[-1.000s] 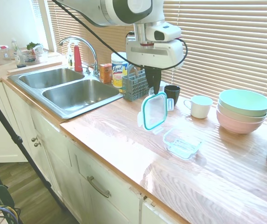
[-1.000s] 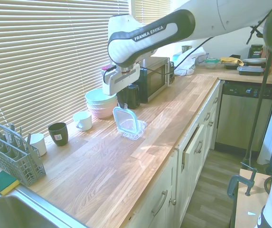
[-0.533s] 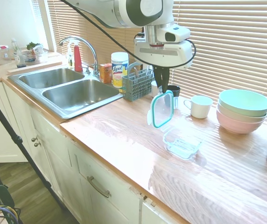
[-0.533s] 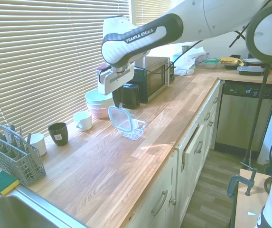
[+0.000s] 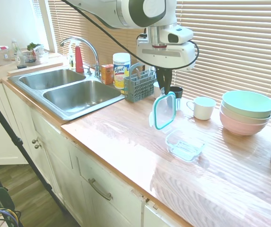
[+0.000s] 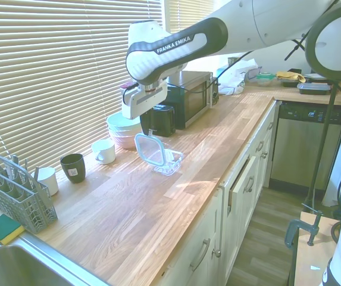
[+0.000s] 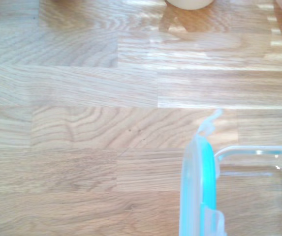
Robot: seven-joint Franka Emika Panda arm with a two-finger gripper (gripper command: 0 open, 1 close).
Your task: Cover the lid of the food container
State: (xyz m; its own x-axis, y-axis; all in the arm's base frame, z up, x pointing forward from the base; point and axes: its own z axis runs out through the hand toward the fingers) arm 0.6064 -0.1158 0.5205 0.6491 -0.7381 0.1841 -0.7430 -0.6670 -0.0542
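Observation:
The lid [image 5: 164,111], clear with a teal rim, hangs on edge above the wooden counter, pinched at its top by my gripper [image 5: 166,92], which is shut on it. The food container [image 5: 185,144], a shallow clear dish, sits on the counter just below and to the right of the lid. From the other side the lid [image 6: 150,149] hangs tilted at the container's [image 6: 168,162] left edge, under my gripper [image 6: 143,132]. The wrist view shows the lid [image 7: 198,191] edge-on beside the container's rim [image 7: 259,150].
Stacked mint and pink bowls [image 5: 247,111], a white cup [image 5: 202,108] and a dark cup [image 5: 175,92] stand behind the container. A grey utensil caddy [image 5: 137,85], a Lysol canister [image 5: 121,68] and the sink [image 5: 66,90] lie to the left. A microwave [image 6: 191,97] stands further along.
A second ago the lid hung further left; my gripper carried it right toward the container. Over the last half second almost nothing has moved.

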